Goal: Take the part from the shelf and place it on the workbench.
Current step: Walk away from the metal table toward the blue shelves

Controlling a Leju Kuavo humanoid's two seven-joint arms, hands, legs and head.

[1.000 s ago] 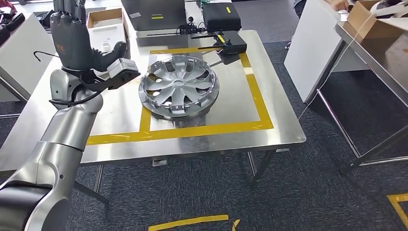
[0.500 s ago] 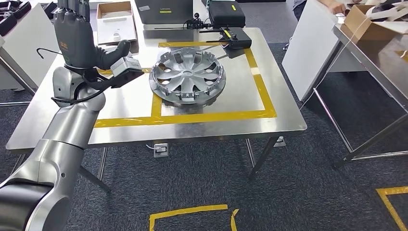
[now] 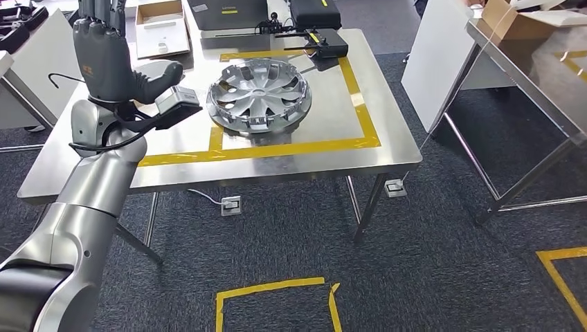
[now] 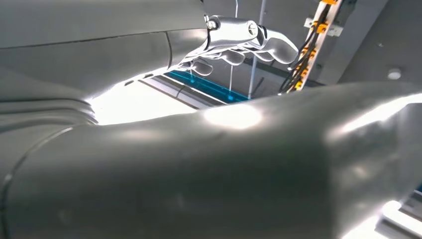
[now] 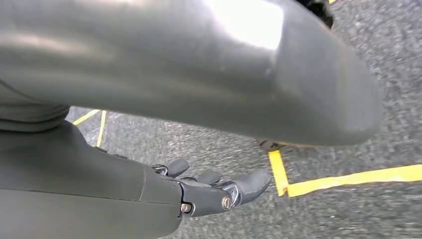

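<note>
The round silver plastic wheel cover with curved spokes [image 3: 259,95] lies flat, face down, on the stainless-steel tabletop [image 3: 387,131], inside the rectangle of yellow tape [image 3: 365,111] and overlapping that rectangle's left edge. By the task sentence this looks like the part already set down on the workbench, so little seems left beyond clearing the arm. From the left hand [image 3: 104,59] the cover lies to the robot's right and a little forward, near but not touching; being a disc, it has no long axis to line up with. The left hand is plainly the nearer one. It is raised upright on a bent silver arm over the table's left part, palm toward the cover, its dark fingers [image 3: 97,14] straight and pointing up, the thumb stuck out toward the cover, and it holds nothing. In the left wrist view the fingers [image 4: 244,37] are likewise extended and apart. The right hand [image 5: 209,191] hangs low over dark carpet with yellow floor tape [image 5: 343,179], fingers loosely extended, empty, well apart from the cover.
</note>
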